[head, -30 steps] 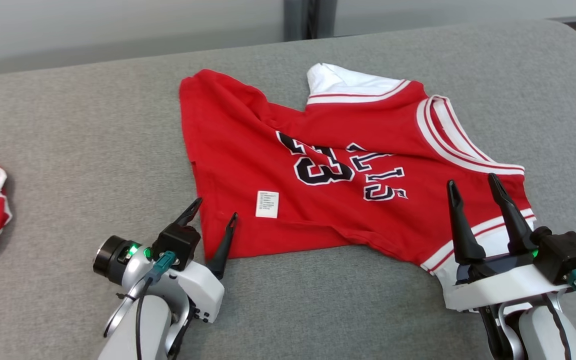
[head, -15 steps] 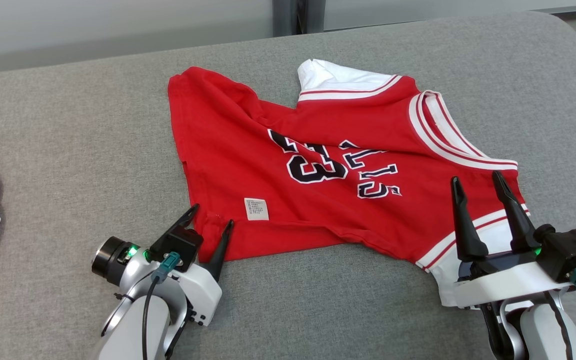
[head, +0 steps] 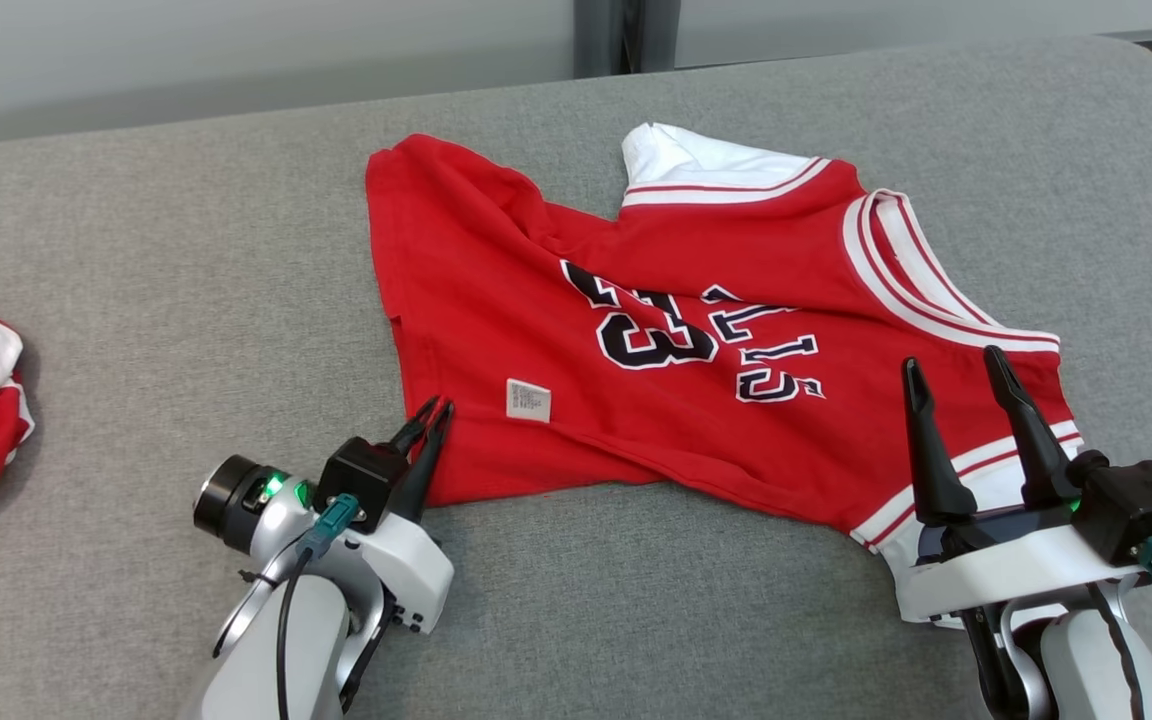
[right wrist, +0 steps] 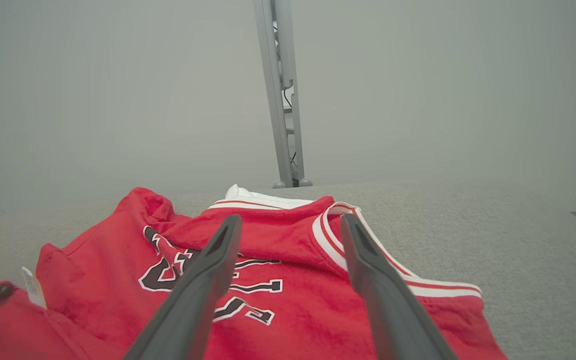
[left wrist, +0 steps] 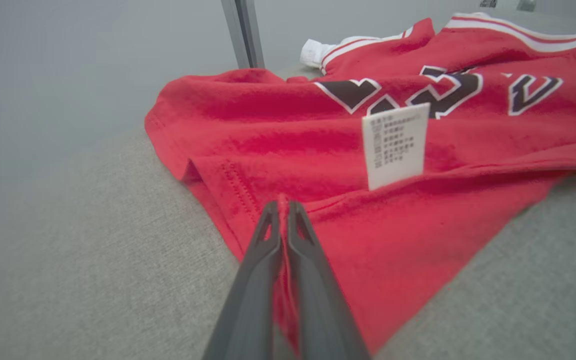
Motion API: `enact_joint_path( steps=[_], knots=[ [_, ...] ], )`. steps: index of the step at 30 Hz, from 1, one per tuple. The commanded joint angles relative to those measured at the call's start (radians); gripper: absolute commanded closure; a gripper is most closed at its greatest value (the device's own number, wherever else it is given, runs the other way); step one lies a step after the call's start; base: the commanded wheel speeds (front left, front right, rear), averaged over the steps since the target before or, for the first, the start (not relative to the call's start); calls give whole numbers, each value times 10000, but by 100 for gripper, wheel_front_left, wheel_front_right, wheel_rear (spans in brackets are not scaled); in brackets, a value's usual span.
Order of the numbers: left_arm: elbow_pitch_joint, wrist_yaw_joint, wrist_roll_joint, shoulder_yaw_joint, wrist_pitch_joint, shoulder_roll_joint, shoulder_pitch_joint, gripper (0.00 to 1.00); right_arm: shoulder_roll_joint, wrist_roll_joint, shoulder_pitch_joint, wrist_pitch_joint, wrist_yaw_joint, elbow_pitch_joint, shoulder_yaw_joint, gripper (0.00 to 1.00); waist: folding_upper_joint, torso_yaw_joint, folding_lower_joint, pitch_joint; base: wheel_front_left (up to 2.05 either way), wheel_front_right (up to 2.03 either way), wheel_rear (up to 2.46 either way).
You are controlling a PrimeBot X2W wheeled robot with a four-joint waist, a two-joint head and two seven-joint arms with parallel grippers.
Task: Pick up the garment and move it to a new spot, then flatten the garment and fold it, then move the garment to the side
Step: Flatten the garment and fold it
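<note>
On the red garment [head: 496, 300], a dark, white-edged number [head: 654, 338] reads 23, its first digit partly lost in a crease. At 3 o'clock from it stand matching block letters [head: 774, 362]; L, L and S show, and the rest of the word is folded under. At 7 o'clock from the number lies a white care label [head: 528, 399] with rows of tiny print, too small and blurred to read.
</note>
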Motion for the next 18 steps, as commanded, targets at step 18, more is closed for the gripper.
enact_joint_path(
  steps=[18],
  knots=[
    [-3590, 142, -62, -138, -241, 378, 2279, 100, 124, 244, 1297, -10, 1, 951, -2017, 0, 0, 709, 0, -909, 0, 0, 0]
  ],
)
